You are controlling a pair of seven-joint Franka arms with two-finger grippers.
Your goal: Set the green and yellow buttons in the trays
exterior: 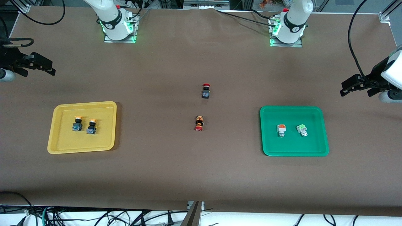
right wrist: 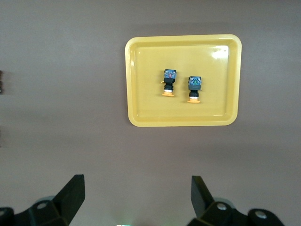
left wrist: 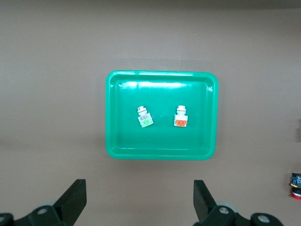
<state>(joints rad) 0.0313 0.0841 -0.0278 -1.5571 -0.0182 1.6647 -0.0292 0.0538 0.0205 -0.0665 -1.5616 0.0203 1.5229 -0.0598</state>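
Two yellow-capped buttons [exterior: 78, 123] [exterior: 92, 126] lie side by side in the yellow tray [exterior: 62, 146] toward the right arm's end; the right wrist view shows them [right wrist: 169, 82] [right wrist: 194, 89] in that tray [right wrist: 141, 115]. In the green tray [exterior: 273, 150] toward the left arm's end lie an orange-topped button [exterior: 281, 130] and a green-topped button [exterior: 302, 129], seen again [left wrist: 181, 117] [left wrist: 144, 116] in the tray [left wrist: 117, 146] in the left wrist view. My left gripper [exterior: 345, 88] hangs open and empty over the table's edge. My right gripper [exterior: 47, 66] hangs open and empty at its end.
A red-capped black button [exterior: 206, 91] stands mid-table. Nearer the front camera lies a red-capped button with an orange-black body [exterior: 199, 122]. Both arm bases [exterior: 117, 25] [exterior: 289, 29] stand along the table's back edge. Cables hang below the table's front edge.
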